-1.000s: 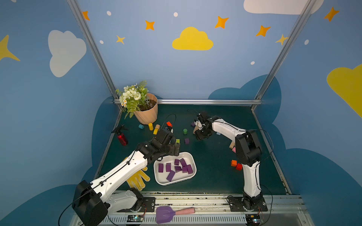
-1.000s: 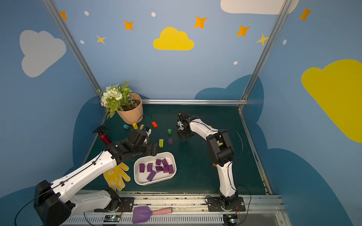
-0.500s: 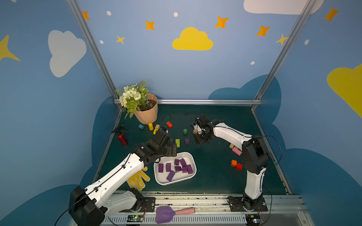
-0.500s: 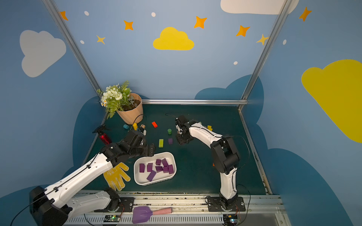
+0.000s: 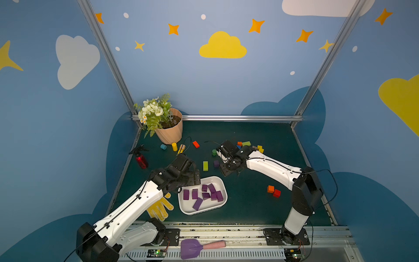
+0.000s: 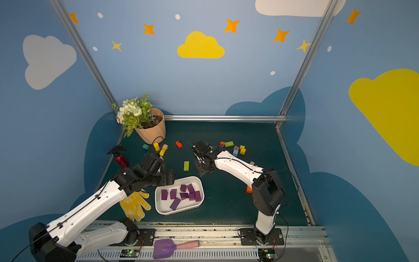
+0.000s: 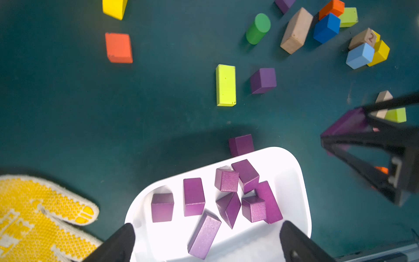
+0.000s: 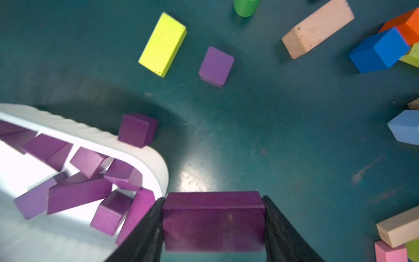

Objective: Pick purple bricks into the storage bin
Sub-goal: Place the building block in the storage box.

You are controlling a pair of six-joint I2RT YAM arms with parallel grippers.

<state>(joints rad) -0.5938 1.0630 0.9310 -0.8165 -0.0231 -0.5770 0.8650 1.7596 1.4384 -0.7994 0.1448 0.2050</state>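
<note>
While right pincer grips purple brick, storage bin rim lies near

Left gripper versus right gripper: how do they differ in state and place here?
The left gripper is wide open and empty; the right gripper is shut on an oblong purple brick. The left hangs over the storage bin; the right is beside it, over the mat. Both have black fingers and sit close to the bin.

Both top views: high over the near edge of the table, steep downward look, whole scene far off. Left wrist view: close, down past the left gripper, tray under its tips. Right wrist view: closer still, past the right gripper. Wrist views share the tray corner and the lime block ahead.
</note>
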